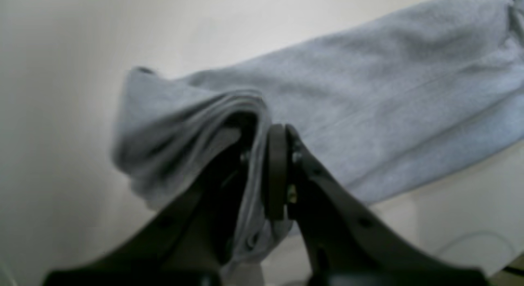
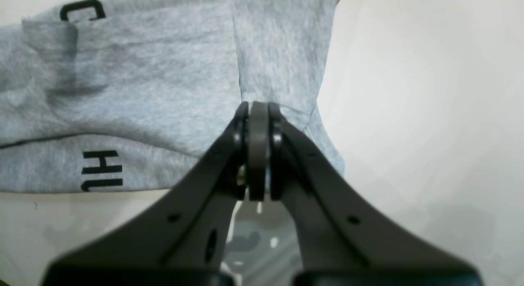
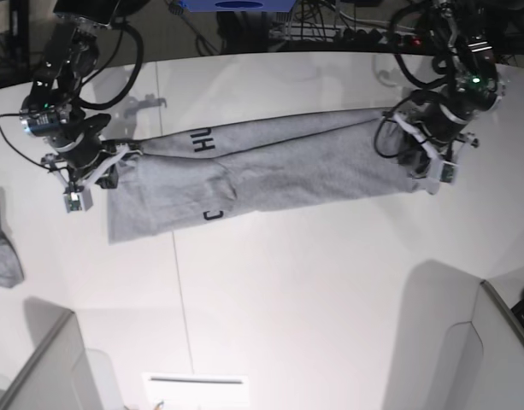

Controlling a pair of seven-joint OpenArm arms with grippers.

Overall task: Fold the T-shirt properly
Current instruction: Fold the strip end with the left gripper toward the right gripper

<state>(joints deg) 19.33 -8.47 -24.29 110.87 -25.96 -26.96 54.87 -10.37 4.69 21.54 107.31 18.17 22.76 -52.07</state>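
A grey T-shirt (image 3: 270, 166) is stretched lengthwise across the white table (image 3: 313, 282). One end is pinched by the left gripper (image 1: 262, 155), the other end by the right gripper (image 2: 258, 114).

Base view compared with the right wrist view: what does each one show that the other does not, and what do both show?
Only the base view shows the whole T-shirt stretched between both arms on the white table, the left gripper at its far end, and a small grey cloth at the table edge. Only the right wrist view shows the right gripper close up, jaws shut on a fabric edge. Both show the grey shirt and its black letters.
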